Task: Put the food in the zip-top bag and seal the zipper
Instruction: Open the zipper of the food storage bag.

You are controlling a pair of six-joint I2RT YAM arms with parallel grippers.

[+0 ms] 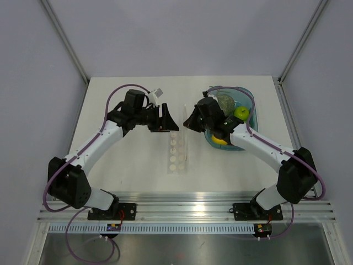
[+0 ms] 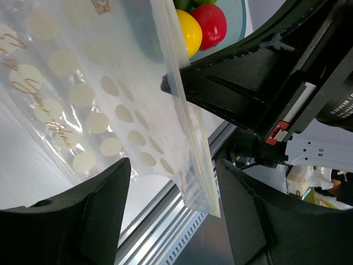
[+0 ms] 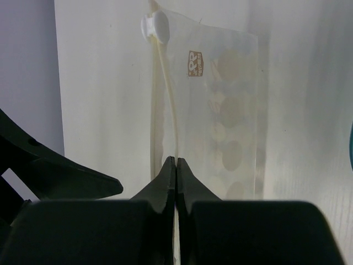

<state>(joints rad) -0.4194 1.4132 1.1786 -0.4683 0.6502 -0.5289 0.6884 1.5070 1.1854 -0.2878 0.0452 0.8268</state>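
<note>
While illegible gold script (image 2: 25, 83) and a small brown logo square (image 3: 194, 63) are being shown on the clear, cream-dotted zip-top bag (image 1: 176, 154), its zipper strip (image 3: 164, 110) is being pinched by the clenched right end effector (image 3: 175, 163); the left end effector (image 2: 172, 165) is being held released. The bag is being supported by the white tabletop (image 1: 127, 160), between grey walls (image 1: 33, 66).

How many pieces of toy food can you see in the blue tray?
4 in the blue tray: grey-green ball at the back, bright green piece beside it, yellow piece at the front, red piece beside it. More may be hidden.
</note>
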